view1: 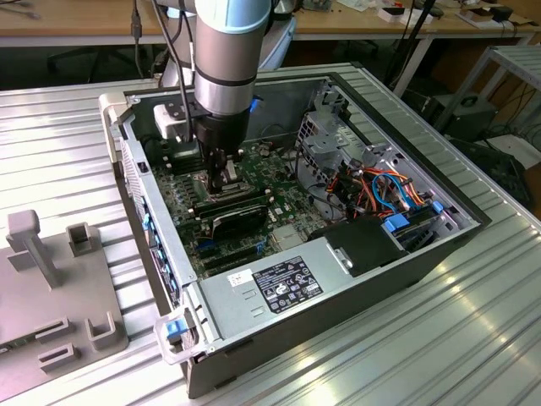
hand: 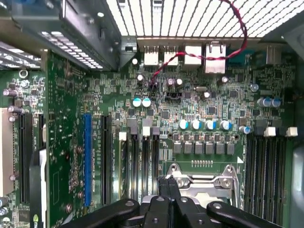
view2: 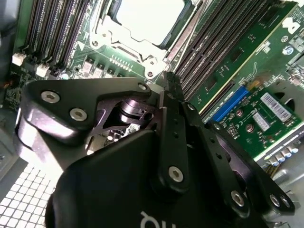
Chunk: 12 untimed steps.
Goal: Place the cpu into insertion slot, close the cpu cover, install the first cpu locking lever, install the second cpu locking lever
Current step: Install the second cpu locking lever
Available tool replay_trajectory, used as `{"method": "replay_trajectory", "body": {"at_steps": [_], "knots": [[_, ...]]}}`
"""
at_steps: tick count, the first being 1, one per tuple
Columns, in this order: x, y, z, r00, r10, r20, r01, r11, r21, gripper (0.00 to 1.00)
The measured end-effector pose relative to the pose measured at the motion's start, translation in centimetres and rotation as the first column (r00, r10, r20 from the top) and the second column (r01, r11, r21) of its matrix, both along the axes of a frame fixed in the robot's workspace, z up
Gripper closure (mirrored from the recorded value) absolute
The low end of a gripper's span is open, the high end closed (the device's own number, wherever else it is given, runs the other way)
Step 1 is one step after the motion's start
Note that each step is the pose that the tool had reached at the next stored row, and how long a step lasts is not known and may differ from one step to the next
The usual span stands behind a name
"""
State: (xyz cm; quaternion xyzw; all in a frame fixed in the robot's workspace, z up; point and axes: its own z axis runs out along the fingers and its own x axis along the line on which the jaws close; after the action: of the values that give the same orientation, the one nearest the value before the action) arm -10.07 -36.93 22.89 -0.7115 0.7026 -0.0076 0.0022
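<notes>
second wrist view puts the hand (view2: 166, 90) nearest the lens: its black links fold together to a single narrow tip, so the fingers look pressed together with nothing between them. that tip sits just beside the corner of the cpu cover (view2: 124, 45), the silver frame lying flat over the insertion slot (view2: 183, 35). through the frame's cut-out shows the pale metal top of the cpu (view2: 149, 16), seated in the socket. memory slots run along both sides of the socket on the green motherboard (view2: 247, 57).

in the first wrist view the closed fingertips (hand: 167, 190) come down at the edge of the same frame (hand: 202, 183), close enough that i cannot tell whether they touch it.

from the exterior view the arm (view1: 226, 51) stands upright inside the open computer case (view1: 355, 279), the hand (view1: 225, 173) low over the socket area, and the case rests on the ribbed metal desk (view1: 439, 338).

by my judgement the chip is placed and the cover is down, so the work is at the locking levers. a lever step calls for a shut tip pushing a thin wire arm down and under its catch, with care not to slip onto the board.
</notes>
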Motion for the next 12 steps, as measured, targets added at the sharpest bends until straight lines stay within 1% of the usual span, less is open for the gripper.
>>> {"method": "replay_trajectory", "body": {"at_steps": [6,12], "knots": [[-0.40,0.02,-0.22,1.0000,0.000,-0.0002,0.000,1.0000,-0.0001,0.89],[-0.64,0.10,-0.61,1.0000,0.000,-0.0005,0.000,1.0000,-0.0002,0.89]]}}
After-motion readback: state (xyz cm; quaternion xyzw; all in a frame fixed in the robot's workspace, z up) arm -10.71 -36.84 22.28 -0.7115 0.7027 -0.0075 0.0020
